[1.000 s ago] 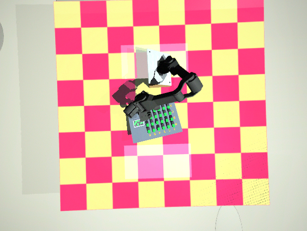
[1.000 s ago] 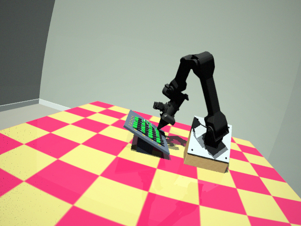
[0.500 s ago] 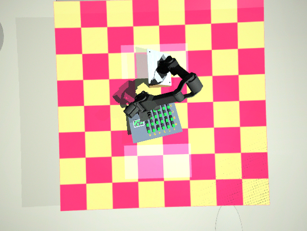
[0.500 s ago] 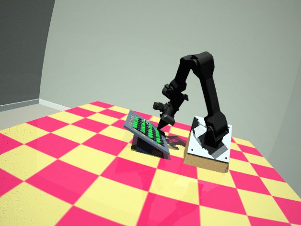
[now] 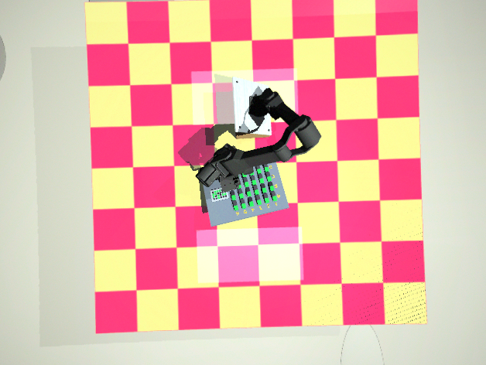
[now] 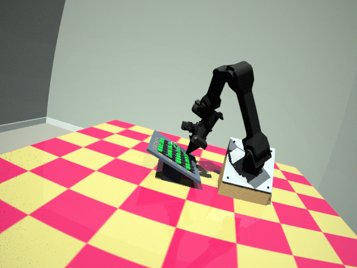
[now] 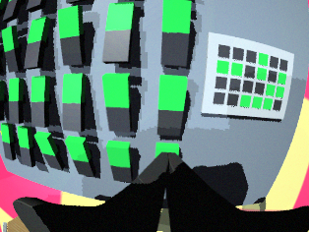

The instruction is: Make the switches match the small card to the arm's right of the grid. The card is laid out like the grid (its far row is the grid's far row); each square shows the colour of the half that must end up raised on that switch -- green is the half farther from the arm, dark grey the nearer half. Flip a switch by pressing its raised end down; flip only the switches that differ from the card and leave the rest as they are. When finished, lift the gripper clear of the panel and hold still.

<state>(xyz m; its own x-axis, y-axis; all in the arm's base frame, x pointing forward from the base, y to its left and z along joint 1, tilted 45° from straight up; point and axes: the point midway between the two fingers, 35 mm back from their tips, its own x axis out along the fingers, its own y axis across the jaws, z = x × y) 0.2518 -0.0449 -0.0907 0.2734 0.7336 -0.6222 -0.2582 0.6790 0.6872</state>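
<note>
Currently, the gripper [image 6: 187, 153] [image 7: 166, 158] is positioned at the near row of the switch panel [image 5: 251, 193] [image 6: 175, 162] [image 7: 197, 130], with its fingertips pressed together and nothing between them. Directly ahead of the tips in the wrist view is the end switch [image 7: 167, 147] of that row; its green half shows, and its dark half is hidden behind the fingers. Whether the tips touch this switch cannot be determined. The remaining switches extend ahead of the fingers and to their left. The card [image 5: 219, 194] [image 7: 248, 76] is located ahead and to the right of the fingertips, flat on the panel and apart from them. The panel is tilted, its far edge higher than the edge beside the fingers. Behind the fingers, the arm [image 5: 259, 157] [image 6: 249, 106] rises from a white plate [image 5: 241, 93] [image 6: 239, 181] on a wooden block [image 6: 242, 195].
</note>
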